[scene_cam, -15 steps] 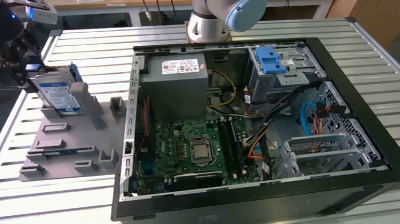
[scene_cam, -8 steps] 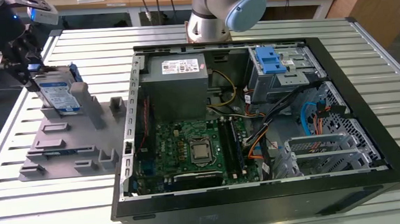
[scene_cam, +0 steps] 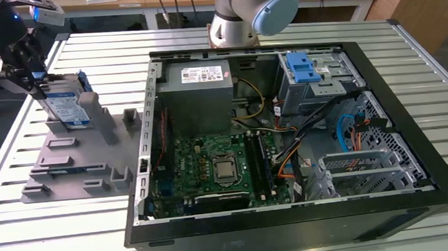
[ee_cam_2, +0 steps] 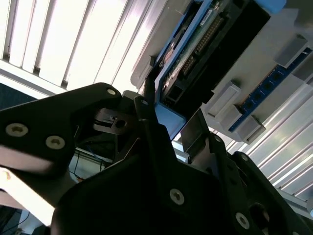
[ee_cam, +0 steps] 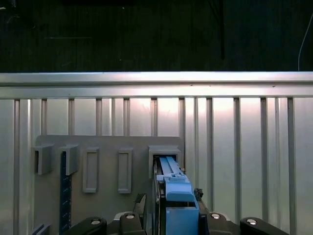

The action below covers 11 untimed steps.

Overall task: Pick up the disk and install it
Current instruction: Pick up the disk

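The disk (scene_cam: 66,107) stands on edge in a slot at the far end of the grey holder plate (scene_cam: 79,166), at the exterior view's left. It is silver with a white and blue label and a blue bracket. My gripper (scene_cam: 35,84) reaches it from above, with one finger on each flat side. In the first wrist view the blue-edged disk (ee_cam: 177,196) runs up between the fingertips (ee_cam: 198,194) into its slot. In the second wrist view a thin dark finger (ee_cam_2: 146,100) lies against the disk's edge (ee_cam_2: 195,54). The gripper looks shut on the disk.
An open black computer case (scene_cam: 292,223) lies on the slatted metal table (scene_cam: 51,229), to the exterior view's right of the holder. Inside it are a grey power-supply box (scene_cam: 198,83), a silver cage with a blue latch (scene_cam: 308,69), a motherboard and cables. The arm's base (scene_cam: 237,19) stands behind the case.
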### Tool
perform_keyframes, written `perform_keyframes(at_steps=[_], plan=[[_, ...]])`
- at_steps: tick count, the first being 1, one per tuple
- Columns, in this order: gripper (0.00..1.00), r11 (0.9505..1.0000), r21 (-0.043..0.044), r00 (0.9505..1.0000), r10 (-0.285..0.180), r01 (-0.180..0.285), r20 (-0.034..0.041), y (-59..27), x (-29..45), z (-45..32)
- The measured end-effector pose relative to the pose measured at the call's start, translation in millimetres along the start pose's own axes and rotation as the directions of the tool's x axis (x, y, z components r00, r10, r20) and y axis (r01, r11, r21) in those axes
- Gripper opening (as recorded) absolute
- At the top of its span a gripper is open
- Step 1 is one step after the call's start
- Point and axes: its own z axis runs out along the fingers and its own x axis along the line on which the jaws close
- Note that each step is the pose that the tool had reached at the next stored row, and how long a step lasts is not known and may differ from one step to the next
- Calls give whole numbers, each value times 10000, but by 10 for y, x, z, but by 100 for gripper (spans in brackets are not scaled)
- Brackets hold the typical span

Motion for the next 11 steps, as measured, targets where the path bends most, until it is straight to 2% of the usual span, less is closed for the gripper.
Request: perform_keyframes(at_steps=[8, 9, 11], plan=[[46, 10000, -5, 10000, 0, 0, -2, 0, -6, 7], [39, 10000, -3, 10000, 0, 0, -2, 0, -6, 9], [38, 10000, -5, 10000, 1, -1, -3, 1, -6, 11]])
